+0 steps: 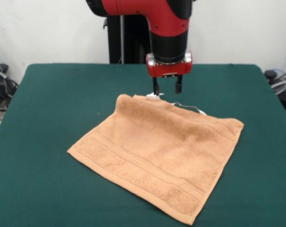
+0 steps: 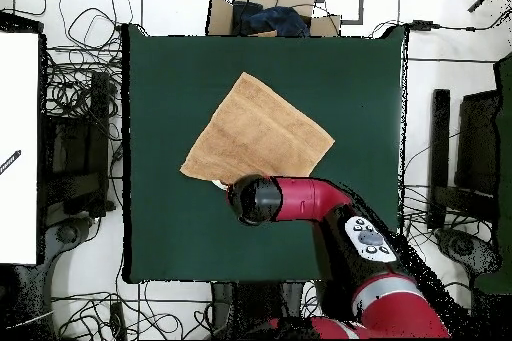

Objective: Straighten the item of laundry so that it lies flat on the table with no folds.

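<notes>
Near the table's (image 1: 34,189) middle the towel (image 1: 157,156) is spread almost flat, only its far edge looking doubled under, so that edge is best pinched by the tag (image 1: 153,95), where the gripper (image 1: 167,90) hangs wide open and empty, and drawn away low and slowly.

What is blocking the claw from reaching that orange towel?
Nothing visible. The gripper hangs open just above the towel at its far edge, by the white tag, with only air between. The table around the towel is bare.

one towel (image 1: 157,156), one table (image 1: 48,94), one arm (image 1: 169,28)
</notes>
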Controlling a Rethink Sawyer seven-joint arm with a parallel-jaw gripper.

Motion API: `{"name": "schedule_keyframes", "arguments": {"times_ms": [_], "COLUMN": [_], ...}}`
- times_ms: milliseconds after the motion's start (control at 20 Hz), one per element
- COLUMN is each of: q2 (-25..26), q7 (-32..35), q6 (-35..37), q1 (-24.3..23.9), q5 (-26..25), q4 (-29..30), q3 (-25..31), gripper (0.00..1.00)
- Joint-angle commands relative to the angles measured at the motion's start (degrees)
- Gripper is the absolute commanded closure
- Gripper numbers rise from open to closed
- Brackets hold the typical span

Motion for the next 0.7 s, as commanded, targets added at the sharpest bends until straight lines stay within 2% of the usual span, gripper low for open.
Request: {"name": "schedule_keyframes", "arguments": {"times_ms": [50, 250, 700], "q2": [7.8, 12.2, 13.2], "q7": [4.2, 4.1, 4.4], "q6": [-7.4, -10.8, -11.3], "q1": [-1.2, -1.8, -1.2], "q5": [-4.6, -6.1, -6.1], "q4": [-0.6, -2.5, -3.8], "q3": [-1.1, -1.1, -1.3], "gripper": [0.00, 0.00, 0.00]}}
